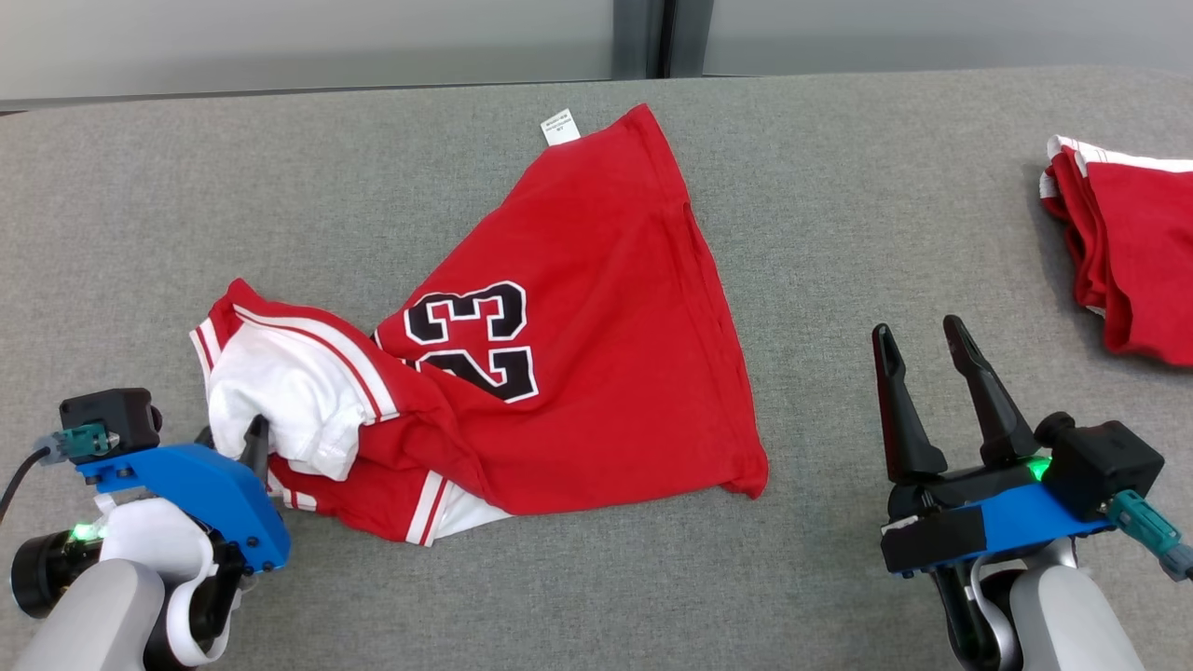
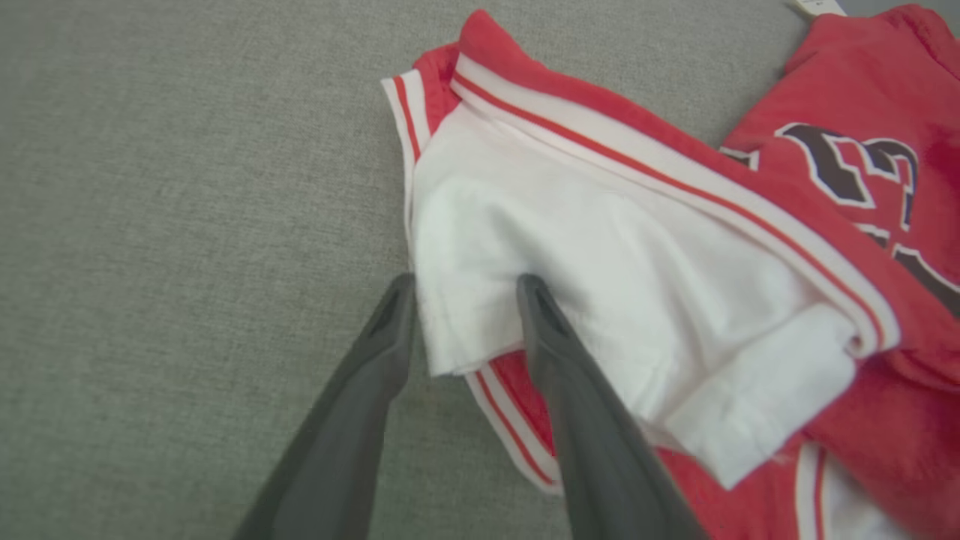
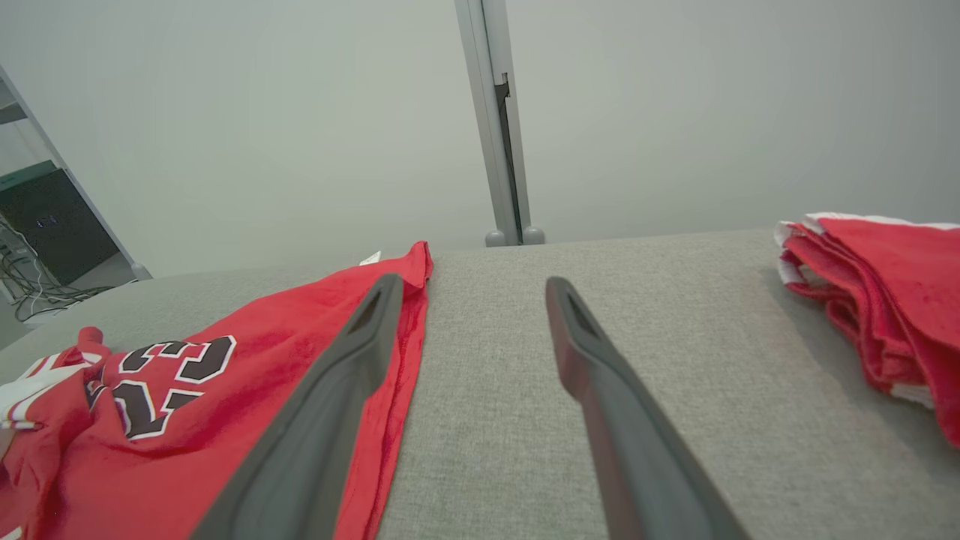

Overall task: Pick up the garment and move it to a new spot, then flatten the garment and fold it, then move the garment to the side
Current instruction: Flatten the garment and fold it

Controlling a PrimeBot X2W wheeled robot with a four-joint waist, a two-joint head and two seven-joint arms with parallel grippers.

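Left tool: fingers spread, straddling the hem of the white sleeve. One finger sits on bare counter just outside the hem, the other lies over the cloth. Nothing pinched yet. My read: it's lined up to nip that sleeve edge, which is the loosest, most raised bit of fabric on this side. Sensible grab point for the pick-up.

Right tool: fingers spread wide, empty, over bare counter, apart from the jersey's near corner. Looks parked while the left one goes first.

Jersey: red, mid-counter, number side up. The body is mostly spread out toward the far edge, with the label at the far tip. The left end is bunched, sleeve and striped trim rolled over on themselves. Not flat, not folded, so I'd put us at the first step.

Around: a pile of folded red garments sits at the far right of the counter, well apart from the jersey. It takes up that side, so the new spot and the final set-aside should stay off it. Nothing stands between either tool and the jersey.

Risk as I see it: lifting by one sleeve alone may drag the body and tighten the bunching. The right tool probably needs the hem corner too.
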